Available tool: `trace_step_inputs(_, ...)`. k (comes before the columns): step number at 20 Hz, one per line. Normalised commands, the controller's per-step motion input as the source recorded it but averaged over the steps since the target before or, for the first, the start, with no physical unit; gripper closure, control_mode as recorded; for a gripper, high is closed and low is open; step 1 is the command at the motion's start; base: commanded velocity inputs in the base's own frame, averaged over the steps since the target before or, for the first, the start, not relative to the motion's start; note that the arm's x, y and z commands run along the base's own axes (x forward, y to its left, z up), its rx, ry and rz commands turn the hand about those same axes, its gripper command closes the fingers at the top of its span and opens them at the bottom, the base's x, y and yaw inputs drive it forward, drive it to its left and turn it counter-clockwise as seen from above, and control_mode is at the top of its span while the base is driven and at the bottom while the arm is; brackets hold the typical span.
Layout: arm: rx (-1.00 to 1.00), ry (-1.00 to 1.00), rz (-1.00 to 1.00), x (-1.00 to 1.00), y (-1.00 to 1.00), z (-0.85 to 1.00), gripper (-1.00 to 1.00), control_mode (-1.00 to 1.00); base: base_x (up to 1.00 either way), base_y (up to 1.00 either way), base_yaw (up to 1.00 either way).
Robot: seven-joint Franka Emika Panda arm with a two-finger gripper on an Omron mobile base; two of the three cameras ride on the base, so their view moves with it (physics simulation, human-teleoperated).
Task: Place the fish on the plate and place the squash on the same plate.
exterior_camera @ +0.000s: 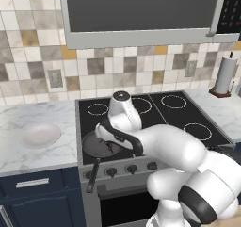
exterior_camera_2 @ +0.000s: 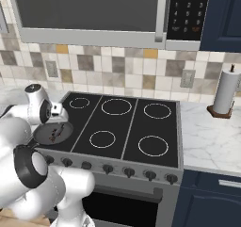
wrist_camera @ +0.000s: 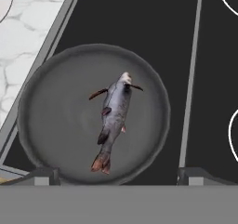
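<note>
**Open hand over the fish in the pan**

Closest to you, the gripper (wrist_camera: 116,177) hangs above the frying pan (wrist_camera: 51,121) with its jaws spread wide and nothing between them. The fish (wrist_camera: 113,121) lies flat near the middle of the pan, head toward the far rim and tail toward the near one. In the left base view the pan (exterior_camera: 92,146) sits on the front left burner of the stove (exterior_camera: 188,113), its handle (exterior_camera: 92,175) sticking out over the front edge.

Beyond that, off to the left, the white plate (exterior_camera: 40,134) rests on the marble counter (exterior_camera: 28,115), well apart from the pan. I cannot make out the squash anywhere.

Watch the descent: the fish is slim and lies low, so if you close too high the fingers will likely meet above it. It also lies slightly askew, so line the jaws across its body; otherwise it may twist out. Carrying it left, a loose grip could drop it on the counter short of the plate.
</note>
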Motion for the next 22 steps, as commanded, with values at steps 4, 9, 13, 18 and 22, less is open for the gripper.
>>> trace_step_inputs(4, 0.0, 0.11, 0.0, 0.24, 0.13, -0.3, -1.0, -1.0, 0.0, 0.0, 0.0)
trace_step_inputs(9, 0.0, 0.09, 0.0, 0.2, 0.16, -0.31, -1.0, -1.0, 0.0, 0.0, 0.0)
trace_step_inputs(13, -0.02, 0.03, 0.0, 0.2, 0.1, -0.23, -1.0, -1.0, 0.0, 0.0, 0.0)
trace_step_inputs(18, -0.11, 0.05, 0.0, 0.18, 0.03, -0.19, -1.0, -1.0, 0.0, 0.0, 0.0)
trace_step_inputs(22, -0.15, 0.05, 0.0, 0.06, 0.01, -0.23, -1.0, -1.0, 0.0, 0.0, 0.0)
